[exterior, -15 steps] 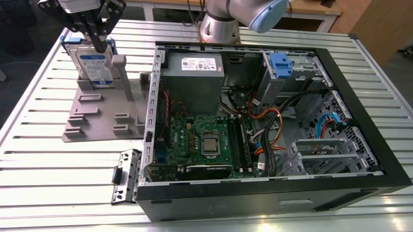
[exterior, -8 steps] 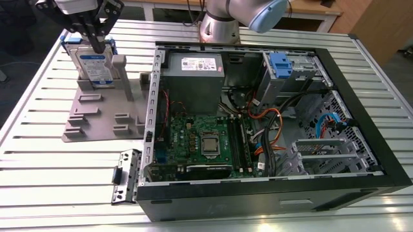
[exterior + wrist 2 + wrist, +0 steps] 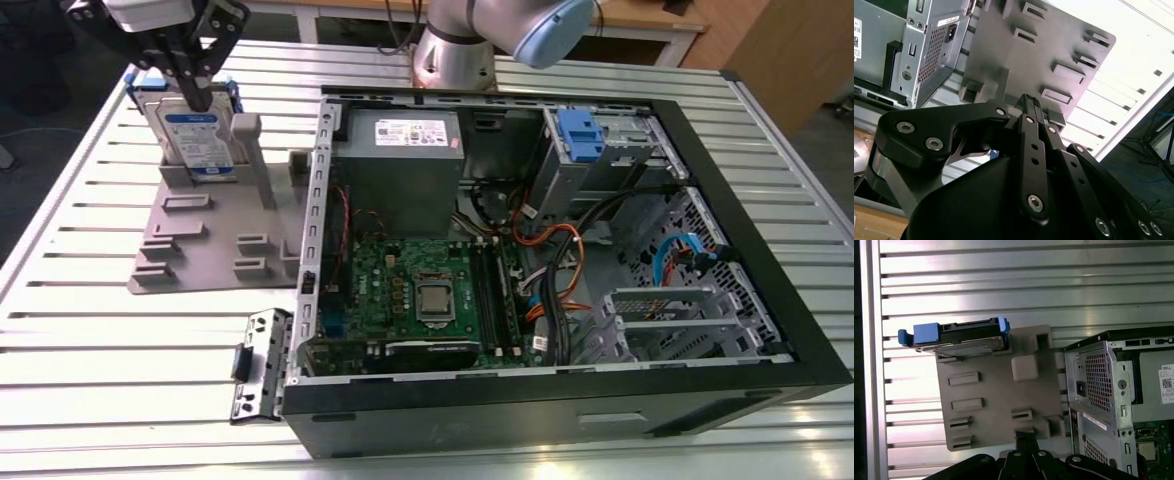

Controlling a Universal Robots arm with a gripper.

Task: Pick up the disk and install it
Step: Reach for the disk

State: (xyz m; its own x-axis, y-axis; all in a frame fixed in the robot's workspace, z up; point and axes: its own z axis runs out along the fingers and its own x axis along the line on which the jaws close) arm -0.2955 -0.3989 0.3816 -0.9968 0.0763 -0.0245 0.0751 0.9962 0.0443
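The disk (image 3: pixel 194 135), silver with a white-and-blue label and blue side rails, stands on edge in a slot at the far end of a grey holder (image 3: pixel 200 235) on the slatted table. In the first wrist view the disk (image 3: pixel 959 337) is seen from above at the holder's (image 3: pixel 989 390) far edge. My gripper (image 3: pixel 198 98) hangs over the holder close to the disk, and in the exterior view its dark fingers overlap the disk's top. In both wrist views its tips (image 3: pixel 1030 100) (image 3: pixel 1024 436) are pressed together with nothing between them.
An open computer case (image 3: pixel 747 180) lies on the exterior view's right of the holder, with a grey power supply (image 3: pixel 400 150), a green board (image 3: pixel 427 290) and a blue latch on a metal cage (image 3: pixel 578 130). A loose metal bracket (image 3: pixel 260 365) lies near the case's front corner.
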